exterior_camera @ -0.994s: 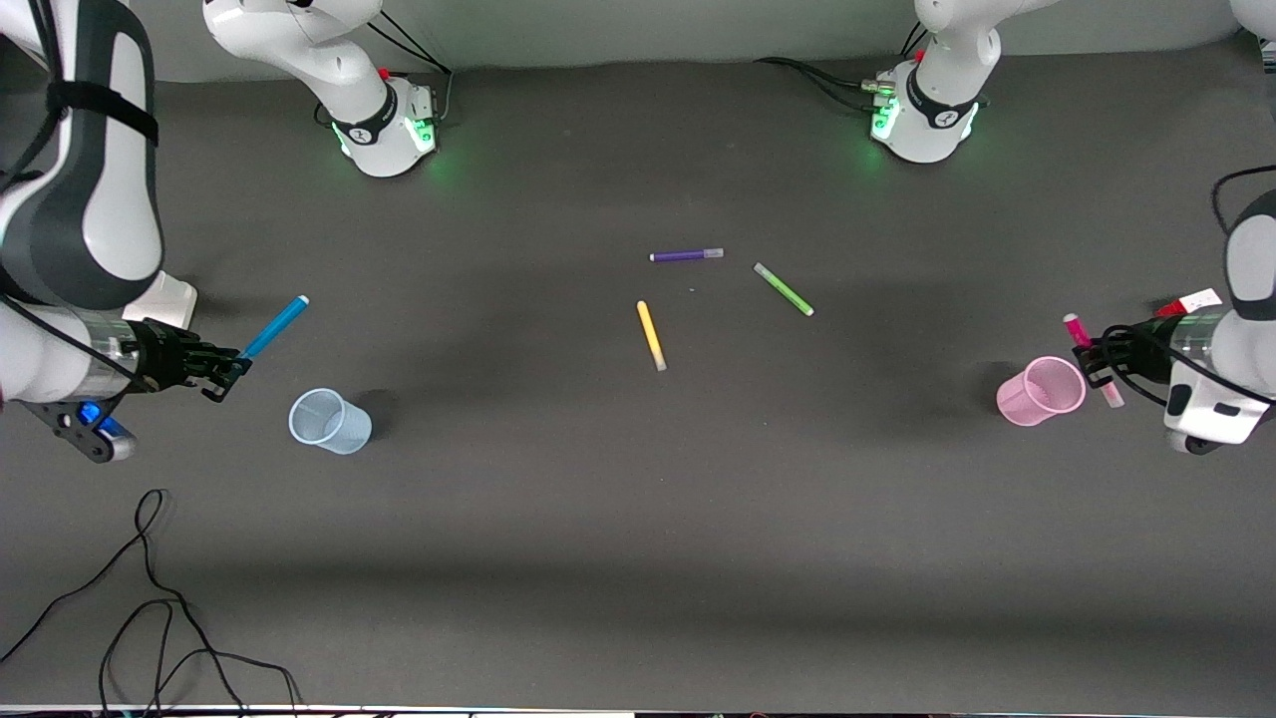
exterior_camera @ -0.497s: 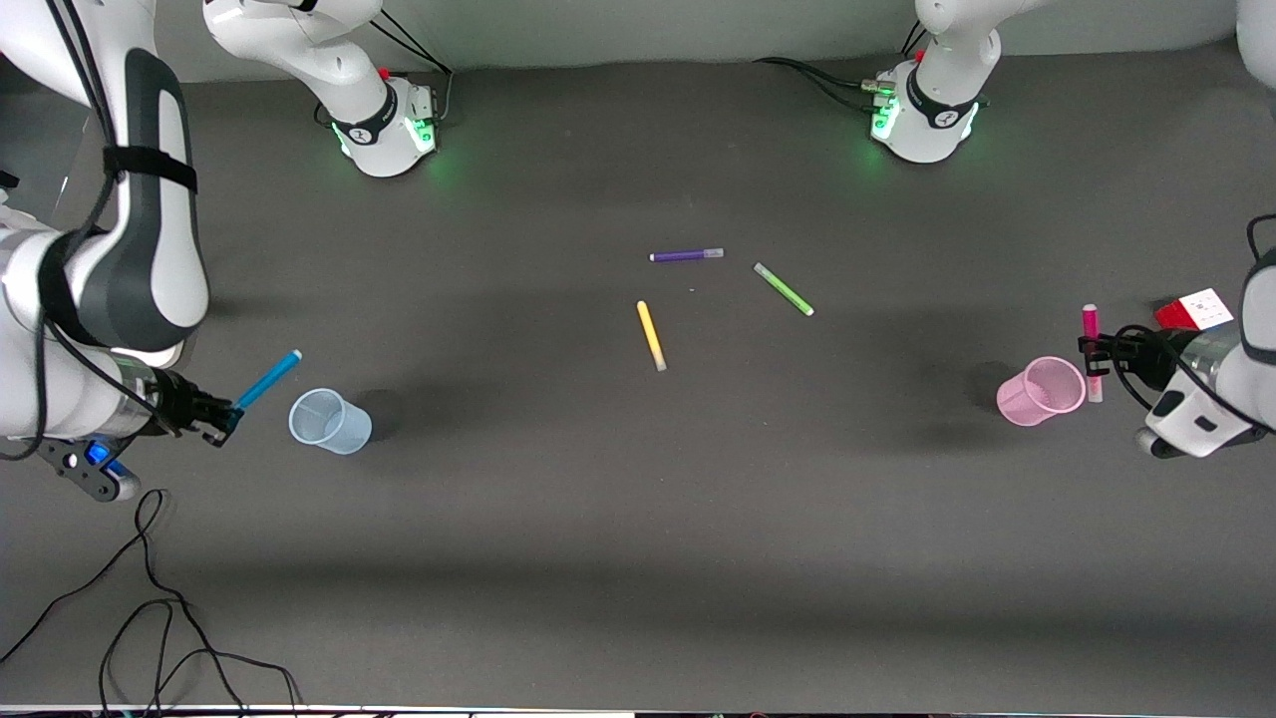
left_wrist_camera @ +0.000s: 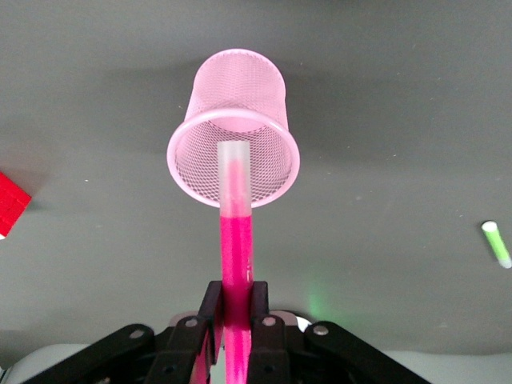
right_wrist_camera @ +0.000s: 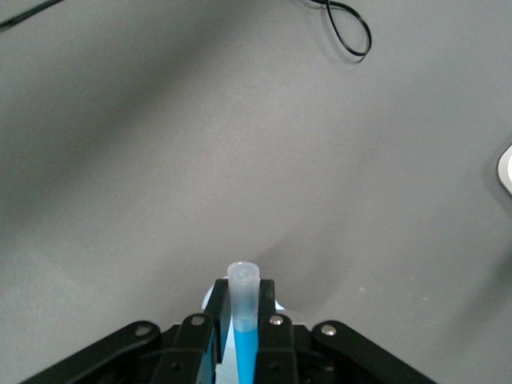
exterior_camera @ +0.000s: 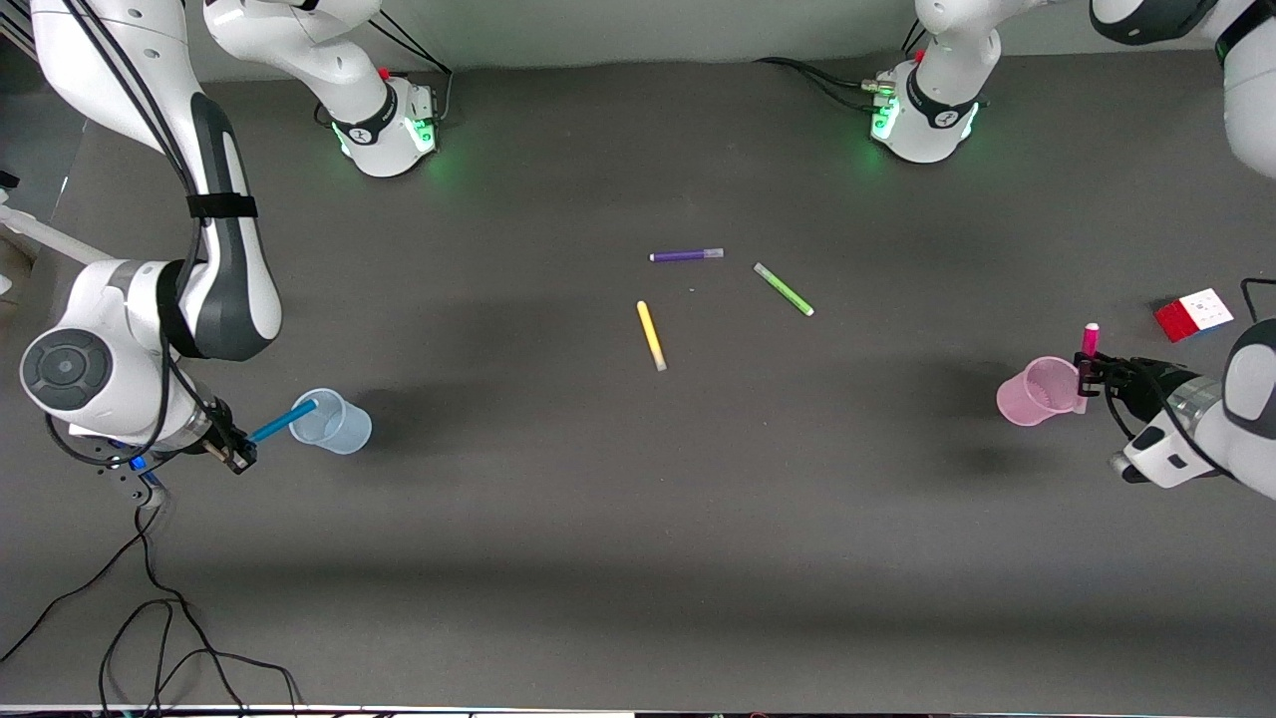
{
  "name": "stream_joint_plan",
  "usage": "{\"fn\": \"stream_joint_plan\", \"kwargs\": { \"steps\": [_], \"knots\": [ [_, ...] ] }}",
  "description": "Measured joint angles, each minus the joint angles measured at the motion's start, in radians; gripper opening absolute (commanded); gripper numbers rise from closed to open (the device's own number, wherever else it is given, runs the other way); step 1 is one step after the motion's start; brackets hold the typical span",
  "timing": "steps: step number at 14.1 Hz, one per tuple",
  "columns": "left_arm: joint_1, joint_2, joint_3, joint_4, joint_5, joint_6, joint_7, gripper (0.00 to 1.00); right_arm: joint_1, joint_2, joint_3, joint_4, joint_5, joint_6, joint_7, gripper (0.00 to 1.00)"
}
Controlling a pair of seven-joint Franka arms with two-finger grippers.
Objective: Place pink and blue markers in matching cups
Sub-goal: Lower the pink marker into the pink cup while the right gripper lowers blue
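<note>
My right gripper [exterior_camera: 239,454] is shut on the blue marker [exterior_camera: 284,420], over the table beside the pale blue cup [exterior_camera: 334,427]. The marker's free end reaches the cup's rim. In the right wrist view the blue marker [right_wrist_camera: 244,324] with its pale end sits between the fingers of the right gripper [right_wrist_camera: 244,308]. My left gripper [exterior_camera: 1087,377] is shut on the pink marker [exterior_camera: 1090,342], held nearly upright right beside the pink cup [exterior_camera: 1039,392]. In the left wrist view the pink marker [left_wrist_camera: 236,240] points from the left gripper [left_wrist_camera: 236,308] at the mouth of the pink cup [left_wrist_camera: 234,120].
A purple marker [exterior_camera: 686,255], a green marker [exterior_camera: 784,289] and a yellow marker [exterior_camera: 651,336] lie mid-table. A red and white cube [exterior_camera: 1194,314] sits near the pink cup at the left arm's end. Black cables [exterior_camera: 150,618] trail at the front corner by the right arm.
The right gripper has brought the blue marker down to the blue cup's rim. The left gripper has turned the pink marker more upright and moved it closer to the pink cup.
</note>
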Motion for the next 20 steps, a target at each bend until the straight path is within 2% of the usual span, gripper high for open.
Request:
{"fn": "stream_joint_plan", "kwargs": {
  "steps": [6, 11, 13, 14, 15, 16, 17, 20],
  "knots": [
    [-0.005, 0.057, -0.002, 0.007, 0.007, -0.037, 0.006, 0.0, 0.003, -0.002, -0.003, -0.085, -0.052, 0.136, 0.124, 0.0],
    [-0.01, 0.091, -0.002, 0.007, 0.036, -0.038, 0.006, 0.0, 0.027, -0.002, -0.001, -0.121, -0.083, 0.157, 0.182, 0.0],
    [-0.013, 0.104, -0.002, 0.007, 0.045, -0.038, 0.006, 0.0, 0.05, -0.002, -0.001, -0.132, -0.092, 0.167, 0.216, 0.46],
    [-0.014, 0.111, -0.002, 0.007, 0.048, -0.038, 0.006, 0.0, 0.054, -0.002, -0.001, -0.136, -0.093, 0.171, 0.221, 0.96],
    [-0.015, 0.116, -0.002, 0.007, 0.049, -0.037, 0.006, 0.14, 0.055, -0.002, -0.002, -0.138, -0.093, 0.171, 0.222, 1.0],
    [-0.016, 0.119, -0.002, 0.008, 0.05, -0.036, 0.006, 0.84, 0.054, -0.002, -0.004, -0.138, -0.093, 0.171, 0.222, 1.0],
    [-0.016, 0.122, -0.002, 0.008, 0.051, -0.035, 0.006, 0.99, 0.054, -0.002, -0.006, -0.138, -0.094, 0.171, 0.222, 1.0],
    [-0.016, 0.125, -0.002, 0.013, 0.052, -0.034, 0.006, 1.0, 0.052, -0.024, -0.023, -0.132, -0.097, 0.15, 0.176, 1.0]
  ]
}}
